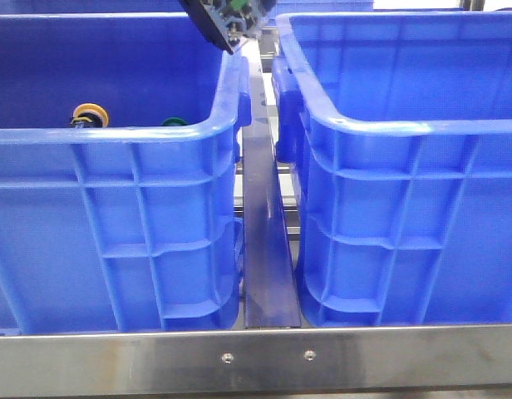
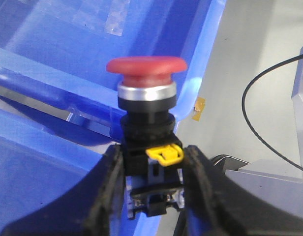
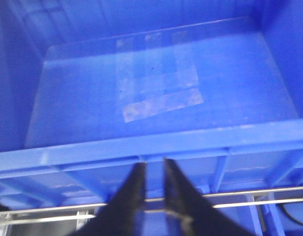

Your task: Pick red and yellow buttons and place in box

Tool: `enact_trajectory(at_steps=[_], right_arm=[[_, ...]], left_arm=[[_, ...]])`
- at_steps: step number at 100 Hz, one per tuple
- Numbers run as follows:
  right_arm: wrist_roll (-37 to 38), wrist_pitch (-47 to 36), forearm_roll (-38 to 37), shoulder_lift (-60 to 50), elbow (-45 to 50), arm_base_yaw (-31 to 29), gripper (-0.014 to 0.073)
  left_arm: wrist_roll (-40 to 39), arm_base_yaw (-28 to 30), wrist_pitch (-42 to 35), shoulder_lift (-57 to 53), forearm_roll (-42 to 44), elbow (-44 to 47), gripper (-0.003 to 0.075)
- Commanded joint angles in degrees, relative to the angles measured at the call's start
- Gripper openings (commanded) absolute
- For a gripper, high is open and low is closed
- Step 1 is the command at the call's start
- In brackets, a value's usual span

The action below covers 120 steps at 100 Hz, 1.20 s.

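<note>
Red button (image 2: 145, 73): clamped in left gripper (image 2: 154, 196), raised between both crates.
Yellow button (image 1: 91, 115): unpicked, in left-edge crate (image 1: 115, 233).
Right gripper (image 3: 154, 189): nearly closed, empty.
Box (image 1: 406, 191): no buttons seen.

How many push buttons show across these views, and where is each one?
3. The red button is clamped in the left tool. The yellow button and the green button lie inside the left crate, mostly hidden by its rim; others may be hidden.
</note>
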Motion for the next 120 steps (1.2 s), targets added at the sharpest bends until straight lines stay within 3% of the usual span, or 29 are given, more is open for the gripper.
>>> enact_trajectory(at_steps=[1, 8, 15, 44, 63, 89, 120], right_arm=[[-2.17, -1.18, 3.14, 4.05, -5.26, 0.04, 0.0412], [-3.90, -0.07, 7.09, 6.17, -7.77, 0.04, 0.0549], [-5.85, 1.66, 12.49, 8.39, -10.24, 0.04, 0.0609], [-15.01, 11.78, 39.30, 20.44, -19.01, 0.04, 0.0612], [-19.41, 17.46, 49.93, 29.58, -23.30, 0.07, 0.0612], [-23.14, 22.23, 53.62, 39.99, -28.85, 0.73, 0.0612], [-23.13, 19.43, 54.33, 45.90, -33.20, 9.87, 0.0612]], left_arm=[[0.15, -0.39, -3.10, -1.48, -1.70, -1.44, 0.0048], [0.15, -0.39, -3.10, -1.48, -1.70, -1.44, 0.0048], [0.15, -0.39, -3.19, -1.48, -1.70, -1.44, 0.0048], [0.15, -0.39, -3.31, -1.48, -1.70, -1.44, 0.0048], [0.15, -0.39, -3.31, -1.48, -1.70, -1.44, 0.0048], [0.15, -0.39, -3.31, -1.48, -1.70, -1.44, 0.0048], [0.15, -0.39, -3.31, -1.48, -1.70, -1.44, 0.0048]])
